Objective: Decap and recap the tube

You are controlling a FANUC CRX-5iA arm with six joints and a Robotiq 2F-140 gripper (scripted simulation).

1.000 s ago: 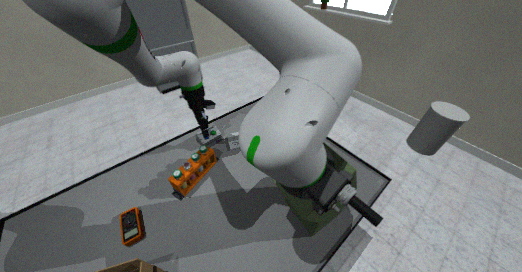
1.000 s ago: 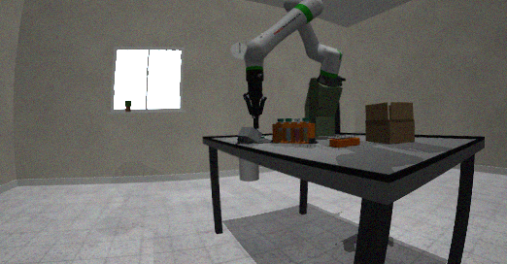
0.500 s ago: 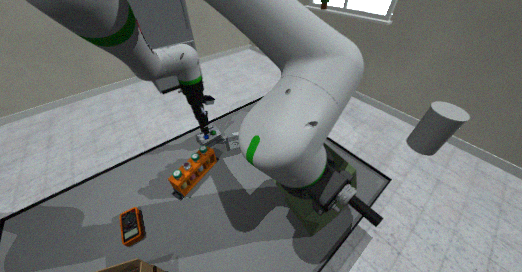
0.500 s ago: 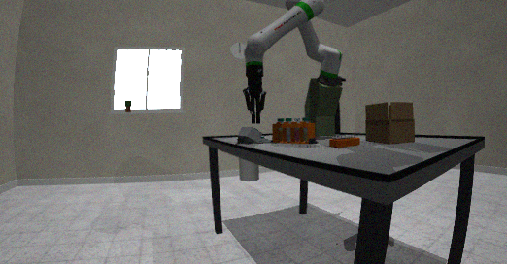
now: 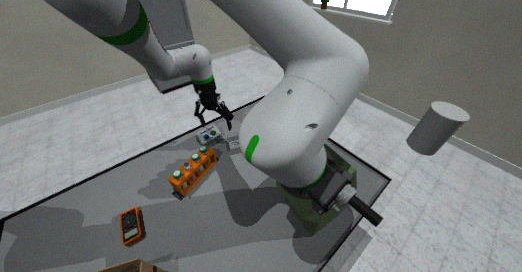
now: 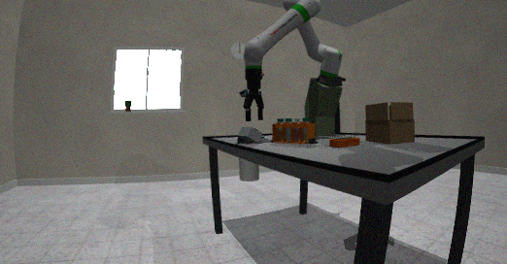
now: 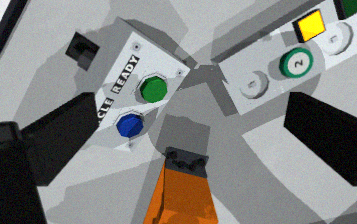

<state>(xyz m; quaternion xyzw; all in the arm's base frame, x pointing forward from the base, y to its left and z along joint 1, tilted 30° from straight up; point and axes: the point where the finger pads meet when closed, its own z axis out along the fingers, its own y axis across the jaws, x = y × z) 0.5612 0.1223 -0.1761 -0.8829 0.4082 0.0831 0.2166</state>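
Note:
My gripper [image 7: 191, 109] is open and empty, hanging above the table over the key housing [image 7: 129, 85]; it also shows in the top and exterior views [image 5: 214, 112] [image 6: 253, 110]. In the wrist view the blue CYCLE key [image 7: 129, 125] and the green READY key [image 7: 153, 89] lie between the fingers. The cap tray [image 7: 277, 65] holds a green-rimmed cap marked 2 [image 7: 296, 62], flat, numbered top up, in its nest. The nests on either side [image 7: 254, 84] are empty. The amber lamp [image 7: 309, 25] glows bright yellow; the green lamp [image 7: 351, 6] looks dark. The orange decapping station [image 7: 181, 195] [image 5: 192, 170] is just below the gripper.
An orange multimeter [image 5: 131, 226] lies on the table near its front. Cardboard boxes [image 6: 389, 122] stand at the table's far side. The arm's green base [image 5: 320, 198] sits on the table beside the station. A grey cylinder [image 5: 437, 127] stands on the floor.

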